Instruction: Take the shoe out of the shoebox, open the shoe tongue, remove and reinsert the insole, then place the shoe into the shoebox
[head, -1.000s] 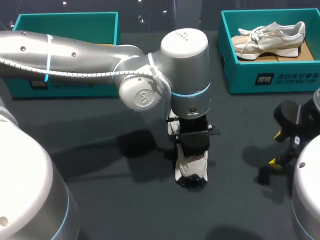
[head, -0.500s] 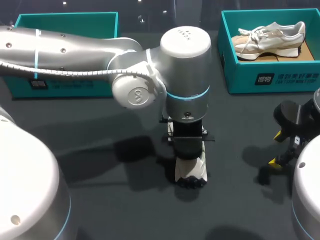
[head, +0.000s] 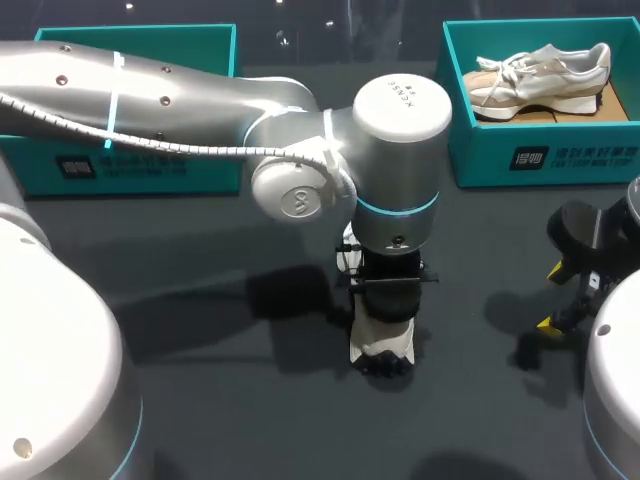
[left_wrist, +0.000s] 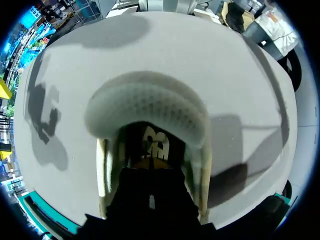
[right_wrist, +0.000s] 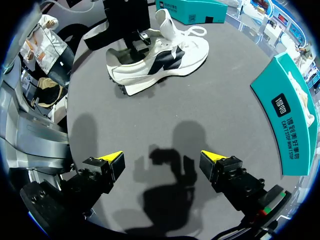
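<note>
A white shoe with dark patches stands on the dark table near the middle, also seen as the shoe in the right wrist view. My left gripper comes straight down into its heel opening. In the left wrist view the left gripper sits inside the shoe, over the printed insole. Its tips are hidden, and what they pinch, if anything, does not show. My right gripper hangs open and holds nothing, low over the table at the right gripper in the head view.
A teal shoebox at the back right holds a second pale shoe; the same shoebox shows at the right in the right wrist view. Another teal box stands at the back left, partly behind my left arm.
My left arm's wrist has swung a little to the right above the shoe, and the shoe stayed where it was. The right arm has not moved.
</note>
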